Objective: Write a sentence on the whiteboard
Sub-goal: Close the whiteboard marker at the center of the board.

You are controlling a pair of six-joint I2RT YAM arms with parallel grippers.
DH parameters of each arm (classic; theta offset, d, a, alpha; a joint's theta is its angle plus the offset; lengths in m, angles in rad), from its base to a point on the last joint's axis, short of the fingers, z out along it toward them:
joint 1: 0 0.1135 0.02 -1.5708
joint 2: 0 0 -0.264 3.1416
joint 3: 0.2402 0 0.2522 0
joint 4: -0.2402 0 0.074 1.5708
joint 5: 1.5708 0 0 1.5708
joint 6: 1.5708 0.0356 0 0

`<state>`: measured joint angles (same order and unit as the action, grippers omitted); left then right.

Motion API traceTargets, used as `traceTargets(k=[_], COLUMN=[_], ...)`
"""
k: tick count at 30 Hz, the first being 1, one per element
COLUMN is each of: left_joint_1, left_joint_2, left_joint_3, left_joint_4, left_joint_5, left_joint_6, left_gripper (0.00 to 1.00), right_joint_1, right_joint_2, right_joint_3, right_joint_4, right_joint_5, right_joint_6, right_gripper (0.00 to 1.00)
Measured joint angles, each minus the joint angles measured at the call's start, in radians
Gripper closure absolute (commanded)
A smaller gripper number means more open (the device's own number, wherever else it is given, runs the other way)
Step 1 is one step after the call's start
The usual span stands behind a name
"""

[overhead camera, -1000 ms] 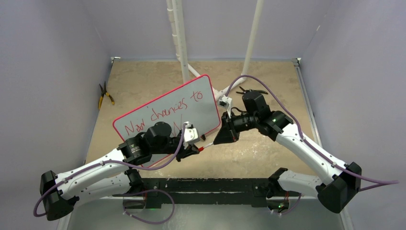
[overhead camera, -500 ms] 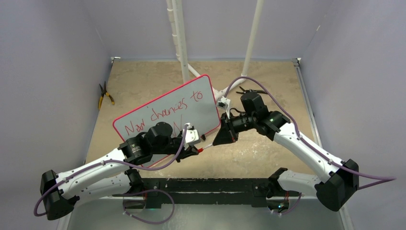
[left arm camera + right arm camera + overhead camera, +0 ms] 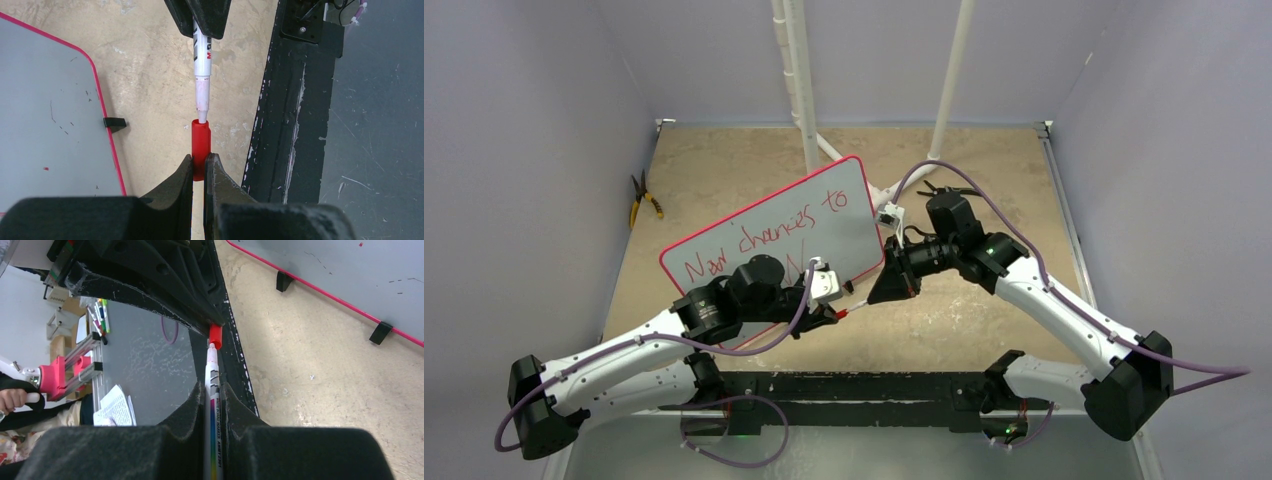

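Left jaws are clamped on the red cap point(image 3: 200, 145), right jaws clamped on the marker point(image 3: 202, 55). In the left wrist view the marker runs straight down from top centre, tip right at the cap's mouth, same axis, so I'd guess the next move runs along that line. The whiteboard point(image 3: 849, 215) with the sentence point(image 3: 764, 232) sits mid-frame on the tabletop point(image 3: 724, 160), up-left of them.

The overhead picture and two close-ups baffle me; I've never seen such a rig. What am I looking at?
Two robot arms are bolted to a table. The overhead picture looks down from behind them; each close-up comes from a camera on one arm's wrist. On the table lie a whiteboard bearing red writing and, far left, pliers. The left tool is shut on a red cap; the right tool is shut on a white marker, its tip at the cap's mouth.
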<state>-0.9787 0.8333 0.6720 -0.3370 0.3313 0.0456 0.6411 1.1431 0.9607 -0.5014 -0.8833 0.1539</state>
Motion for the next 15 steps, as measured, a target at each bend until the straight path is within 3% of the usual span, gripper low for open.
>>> traceTargets(k=[15], left_joint_1=[-0.005], left_joint_2=[-0.069], left_joint_3=[-0.004], left_joint_4=[0.068], left_joint_5=[-0.003], left_joint_6=[-0.008], left_gripper=[1.00], right_joint_1=[0.007], right_joint_2=[-0.013], right_joint_3=[-0.010], right_joint_4=[0.072], right_joint_5=[-0.034], right_joint_6=[0.054], right_gripper=[1.00])
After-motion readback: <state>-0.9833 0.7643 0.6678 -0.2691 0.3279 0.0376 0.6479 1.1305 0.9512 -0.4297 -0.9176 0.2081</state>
